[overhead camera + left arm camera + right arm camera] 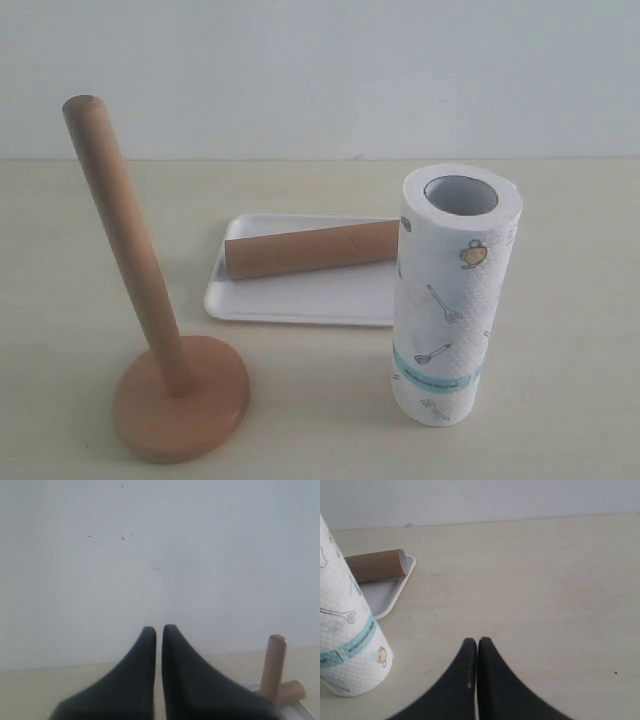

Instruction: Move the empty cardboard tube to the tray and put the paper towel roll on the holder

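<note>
The empty cardboard tube [312, 250] lies on its side in the white tray [290, 302] at mid table. The paper towel roll [455, 295] stands upright on the table just right of the tray, hiding the tube's right end. The wooden holder [180, 400] stands bare at the front left, post tilted in view. Neither gripper shows in the exterior view. My left gripper [159, 629] is shut and empty, held off the table, with the holder post [274, 666] and tube [292, 692] far off. My right gripper [477, 641] is shut and empty above bare table, apart from the roll [347, 640], the tube [377, 565] and the tray [390, 592].
A pale wall rises behind the cream table [560, 230]. Bare table surface lies to the right of the roll and to the left of the holder.
</note>
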